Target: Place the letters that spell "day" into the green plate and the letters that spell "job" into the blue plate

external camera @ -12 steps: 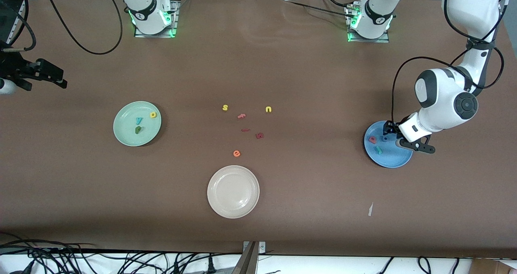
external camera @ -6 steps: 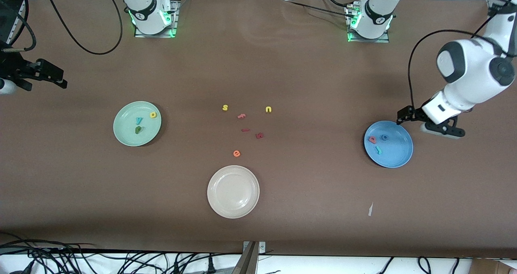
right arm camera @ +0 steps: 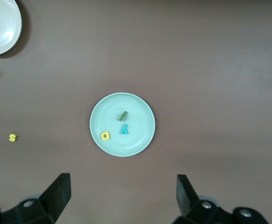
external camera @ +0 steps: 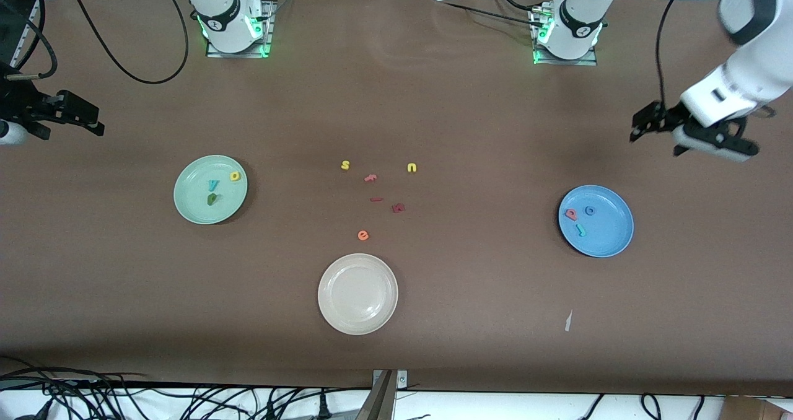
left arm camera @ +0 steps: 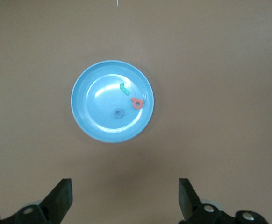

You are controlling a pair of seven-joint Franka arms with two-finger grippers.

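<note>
The green plate (external camera: pixel 226 206) (right arm camera: pixel 138 137) holds a yellow "a" (external camera: pixel 235 176) (right arm camera: pixel 105 136), a dark green "d" (external camera: pixel 212 199) (right arm camera: pixel 123 115) and a teal "y" (external camera: pixel 214 185) (right arm camera: pixel 124 129). In the blue plate (external camera: pixel 610 237) (left arm camera: pixel 96 91) lie a teal "j" (external camera: pixel 580 230) (left arm camera: pixel 124 88), a blue "o" (external camera: pixel 590 210) (left arm camera: pixel 118 113) and a pinkish-red "b" (external camera: pixel 571 214) (left arm camera: pixel 137 103). My left gripper (external camera: pixel 684 136) (left arm camera: pixel 125 196) hangs open and empty high over bare table beside the blue plate. My right gripper (external camera: pixel 93 122) (right arm camera: pixel 124 193) waits open and empty high over the right arm's end of the table.
A cream-white plate (external camera: pixel 334 311) sits bare nearer the front camera. Mid-table lie loose letters: yellow "s" (external camera: pixel 345 165), yellow "u" (external camera: pixel 411 168), pink "f" (external camera: pixel 370 177), two dark red pieces (external camera: pixel 398 208), orange "e" (external camera: pixel 363 235). A paper scrap (external camera: pixel 567 321) lies near the front edge.
My left gripper has opened, lifted off the blue plate and swung up toward the left arm's end, leaving the blue "o" in the plate. The right arm has not moved.
</note>
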